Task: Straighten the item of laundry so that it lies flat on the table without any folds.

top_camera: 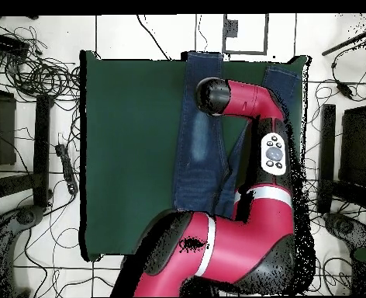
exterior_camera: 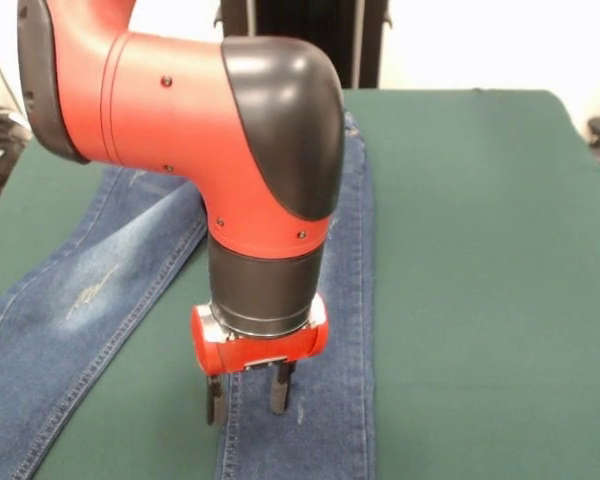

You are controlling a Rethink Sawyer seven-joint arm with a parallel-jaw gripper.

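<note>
Small blue denim jeans with orange-tan stitching spread on the wide dark green felt-topped bench, legs splayed in a V. In the front view, one leg running straight down toward the near edge just right of centre, the other slanting off to the lower left, a faded whitish patch on its thigh. Wedge of bare green between the two legs. Red and black arm coming down over the crotch area, hiding the waistband. Red wrist with two short dark fingers pointing down over the straight leg's inner edge, set wide apart, nothing between them; contact with the cloth not clear. From overhead, jeans lying in the bench's right half, both leg ends reaching its far edge.
</note>
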